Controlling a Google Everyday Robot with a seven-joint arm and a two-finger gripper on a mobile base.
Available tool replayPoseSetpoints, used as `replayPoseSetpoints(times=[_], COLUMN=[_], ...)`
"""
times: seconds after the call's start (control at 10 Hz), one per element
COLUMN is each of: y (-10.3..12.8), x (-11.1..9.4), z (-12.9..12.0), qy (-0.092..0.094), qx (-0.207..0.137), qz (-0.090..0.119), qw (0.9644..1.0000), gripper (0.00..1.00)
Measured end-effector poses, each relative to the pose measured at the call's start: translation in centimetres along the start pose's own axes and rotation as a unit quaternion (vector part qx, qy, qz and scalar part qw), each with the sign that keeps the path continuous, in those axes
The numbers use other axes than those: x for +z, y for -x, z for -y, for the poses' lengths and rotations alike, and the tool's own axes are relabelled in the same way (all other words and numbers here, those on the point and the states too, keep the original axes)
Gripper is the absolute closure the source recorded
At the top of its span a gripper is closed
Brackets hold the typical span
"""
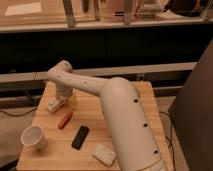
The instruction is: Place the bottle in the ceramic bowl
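Observation:
The bottle (54,105), small and whitish, lies on its side at the far left of the wooden table (125,95). My gripper (64,99) hangs at the end of the white arm, low over the table and right beside the bottle's right end. It is open and the bottle rests on the table. The ceramic bowl is out of view; the arm covers much of the table's right half.
An orange carrot-shaped piece (65,120) lies just in front of the bottle. A white cup (34,136) stands at the front left, with a black flat object (80,136) and a pale block (104,154) nearer the front edge. A dark panel (192,115) stands on the right.

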Motion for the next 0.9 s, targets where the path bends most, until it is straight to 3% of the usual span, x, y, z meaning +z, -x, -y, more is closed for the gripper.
replayPoseSetpoints(times=[0.9], y=[0.17], x=[0.92], z=[0.52], qy=[0.007], qx=[-0.019], qz=[0.028], qw=[0.9994], gripper=[0.20])
